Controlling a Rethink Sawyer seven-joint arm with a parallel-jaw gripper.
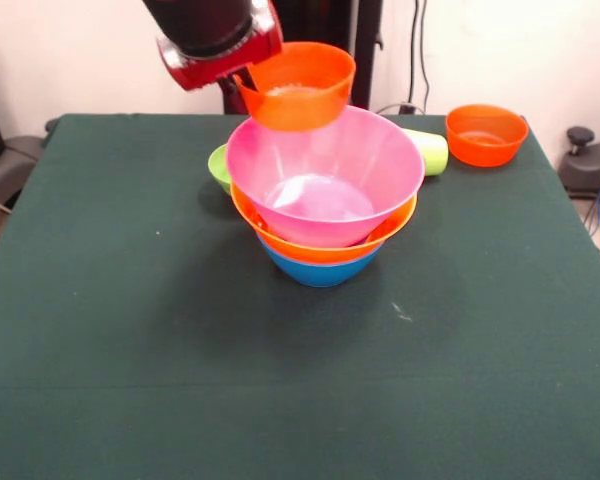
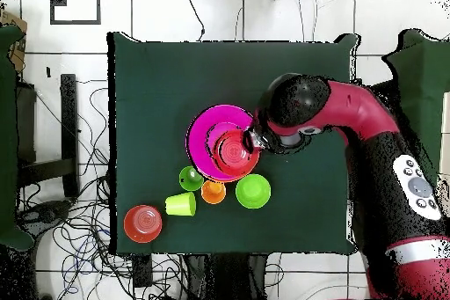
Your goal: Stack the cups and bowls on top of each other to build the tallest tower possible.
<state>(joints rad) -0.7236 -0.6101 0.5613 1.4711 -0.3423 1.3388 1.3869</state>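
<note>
The tower stands mid-table: a blue bowl (image 1: 320, 270) lowest, a yellow-orange bowl (image 1: 325, 248) in it, and a large pink bowl (image 1: 325, 170) (image 2: 206, 138) on top. Just above the pink bowl's far rim hangs a small orange bowl (image 1: 298, 85) (image 2: 233, 150), tilted, with my gripper (image 1: 246, 82) (image 2: 255, 138) shut on its rim. Behind the tower lie a lime-yellow cup (image 1: 430, 150) (image 2: 180, 204) on its side, a green cup (image 2: 191, 178) and an orange cup (image 2: 214, 192); the pink bowl hides the last two in the front view.
A green bowl (image 1: 218, 165) (image 2: 253, 191) sits close behind the tower. Another orange bowl (image 1: 485, 133) (image 2: 143, 223) stands at the table's far corner. The dark green cloth (image 1: 130, 330) covers the table.
</note>
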